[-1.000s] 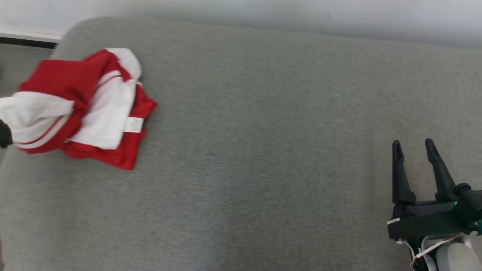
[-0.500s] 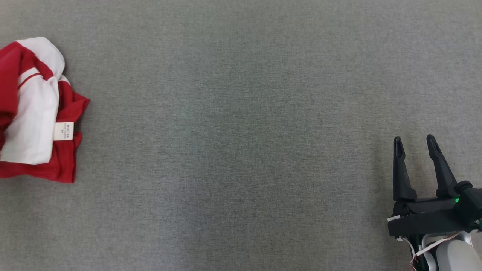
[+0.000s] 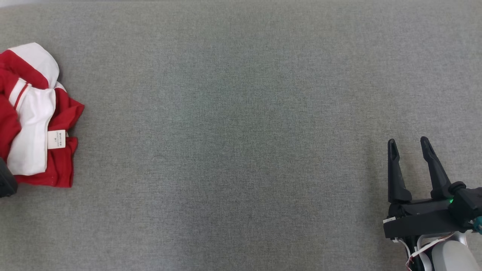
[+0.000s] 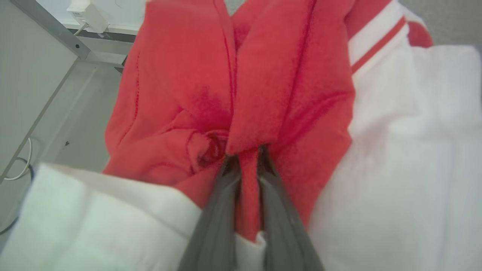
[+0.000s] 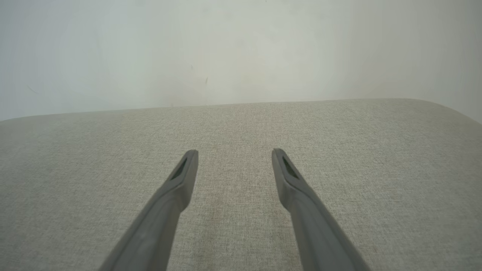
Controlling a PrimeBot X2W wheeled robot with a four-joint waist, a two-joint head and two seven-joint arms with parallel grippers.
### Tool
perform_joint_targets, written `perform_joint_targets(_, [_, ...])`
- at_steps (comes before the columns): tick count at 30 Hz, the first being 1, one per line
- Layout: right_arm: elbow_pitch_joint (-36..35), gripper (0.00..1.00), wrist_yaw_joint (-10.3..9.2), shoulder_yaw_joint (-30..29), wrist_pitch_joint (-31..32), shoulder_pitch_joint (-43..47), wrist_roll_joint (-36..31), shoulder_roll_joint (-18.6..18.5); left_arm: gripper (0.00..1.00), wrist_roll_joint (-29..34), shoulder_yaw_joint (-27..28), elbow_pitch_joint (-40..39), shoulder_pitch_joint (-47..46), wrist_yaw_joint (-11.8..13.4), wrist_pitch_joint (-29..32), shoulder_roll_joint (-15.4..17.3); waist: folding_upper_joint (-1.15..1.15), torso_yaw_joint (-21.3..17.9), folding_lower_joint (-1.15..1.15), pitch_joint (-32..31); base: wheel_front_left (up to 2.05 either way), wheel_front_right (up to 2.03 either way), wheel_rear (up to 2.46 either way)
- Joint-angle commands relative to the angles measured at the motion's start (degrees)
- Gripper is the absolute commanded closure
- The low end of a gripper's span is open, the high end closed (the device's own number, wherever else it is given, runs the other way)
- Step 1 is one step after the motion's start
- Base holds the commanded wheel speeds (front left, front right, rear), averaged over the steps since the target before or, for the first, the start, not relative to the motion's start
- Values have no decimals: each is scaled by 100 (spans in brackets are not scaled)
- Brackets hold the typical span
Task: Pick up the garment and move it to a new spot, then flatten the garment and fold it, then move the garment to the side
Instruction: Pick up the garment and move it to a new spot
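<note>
The garment is a crumpled red and white piece with a small white label, lying at the far left of the grey cushion in the head view, partly cut by the frame edge. In the left wrist view my left gripper is shut on a pinched fold of the garment's red cloth, white cloth lying on both sides of the fingers. A dark bit of the left gripper shows at the head view's left edge, below the garment. My right gripper hovers open at the lower right, far from the garment; its fingers hold nothing.
The grey cushion spreads wide between the garment and the right gripper. A pale wall rises behind its far edge. Left of the cushion, the left wrist view shows floor, a metal rail and a cable.
The left gripper's fingers have closed on the red cloth, bunching the garment slightly. The head camera shifted, so the garment slid toward the view's left edge. The right gripper stayed open and nearly still.
</note>
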Motion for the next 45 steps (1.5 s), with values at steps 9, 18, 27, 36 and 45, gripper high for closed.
perform_joint_targets(9, [232,0,19,105,-81,75,66,143,100,291,-259,-101,-413,5,-1016,177,-1,114,0,-437,0,0,0])
perform_joint_targets(18, [619,0,19,173,-171,168,201,315,100,308,-567,-1112,-996,-11,-1488,42,-1,14,0,-947,0,0,0])
perform_joint_targets(27, [808,0,19,177,-183,338,328,470,100,45,-1265,-2596,-1193,-21,-942,-196,-1,-760,0,-1373,0,0,0])
perform_joint_targets(36, [811,0,20,145,-185,428,386,518,100,-208,-2044,-3402,-1170,-18,-501,-764,-1,-1503,0,-1439,0,0,0])
perform_joint_targets(45, [770,0,20,224,-184,320,506,531,100,-368,-2680,-3301,-704,-17,-732,-1596,-1,-1878,0,-1250,0,0,0])
